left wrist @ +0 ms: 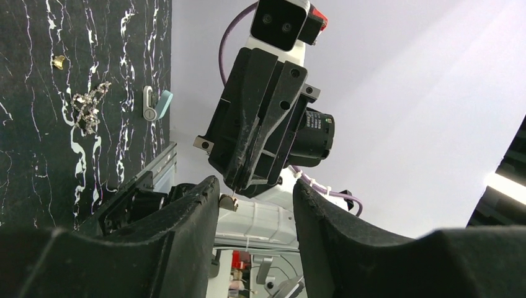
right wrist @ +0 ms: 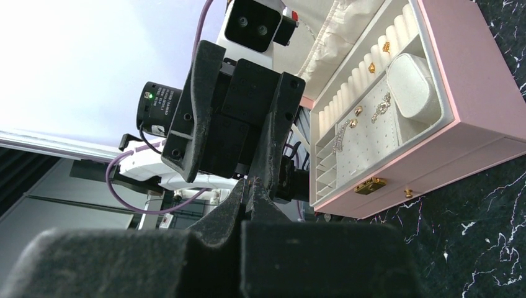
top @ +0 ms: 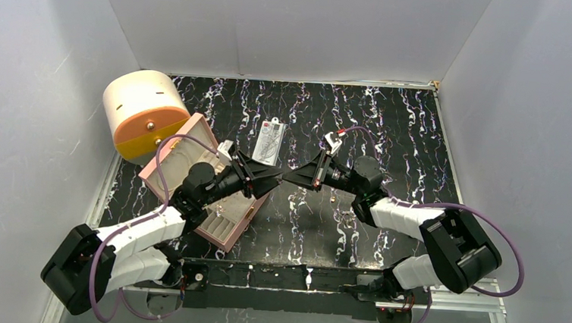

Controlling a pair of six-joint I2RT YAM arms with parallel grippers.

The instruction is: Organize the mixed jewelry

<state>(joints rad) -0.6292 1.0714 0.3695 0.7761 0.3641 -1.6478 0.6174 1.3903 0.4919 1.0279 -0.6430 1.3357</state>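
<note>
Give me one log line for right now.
right gripper: shut on gold stud | left gripper: open around stud | jewelry box: open, pieces inside

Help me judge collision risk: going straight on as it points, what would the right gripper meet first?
The left gripper: its open fingers face the right gripper, shut on a gold stud, tip to tip; exact gap unclear.

**Crowded centre, open far right**

Seen from above, the left gripper (left wrist: pixel 255 184) and right gripper (right wrist: pixel 248 185) meet nose to nose at mid-table. The right's tips, pinched on a gold stud (left wrist: pixel 231 202), sit inside the left's spread fingers. From there the pink box (top: pixel 245 219) blocks 9 o'clock, the cream-and-orange drum (top: pixel 142 110) 10 and the clear packet (top: pixel 268 141) 11. Bare table (top: pixel 407 132) runs from 12 to 3.
</note>
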